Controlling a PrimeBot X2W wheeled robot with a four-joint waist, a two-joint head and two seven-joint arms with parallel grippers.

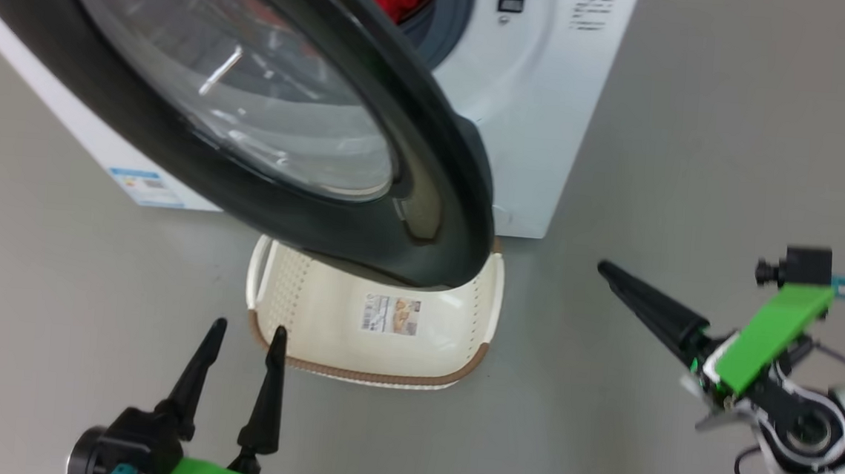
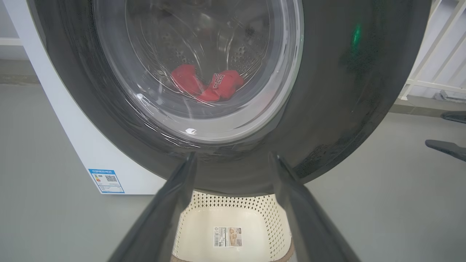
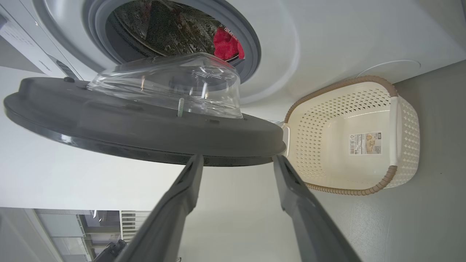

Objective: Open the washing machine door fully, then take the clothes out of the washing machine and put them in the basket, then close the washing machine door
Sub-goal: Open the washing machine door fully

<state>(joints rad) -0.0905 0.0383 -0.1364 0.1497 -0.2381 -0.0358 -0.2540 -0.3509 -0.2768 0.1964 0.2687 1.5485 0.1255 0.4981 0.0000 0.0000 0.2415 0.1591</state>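
The washing machine door (image 1: 428, 155), black-rimmed with a bulging glass window (image 3: 171, 85), stands part open and overhangs the far end of the cream basket (image 1: 313, 311) on the floor before the white washing machine (image 1: 542, 126). Red clothes (image 3: 225, 45) lie in the steel drum (image 3: 164, 29); I also see these clothes (image 2: 218, 85) through the glass. My left gripper (image 1: 249, 327) is open and empty, by the basket's near left corner, its tips just short of the door's lower rim (image 2: 346, 109). My right gripper (image 3: 237, 158) is open and empty, right of the basket, pointing at the door's free edge.
Grey floor (image 1: 697, 137) surrounds the machine and the basket (image 3: 335, 145). A blue label (image 1: 145, 186) sits low on the machine's side. A white railing (image 2: 429, 54) stands beyond the door. The right arm's dark finger (image 2: 446, 148) reaches in at the left wrist view's right edge.
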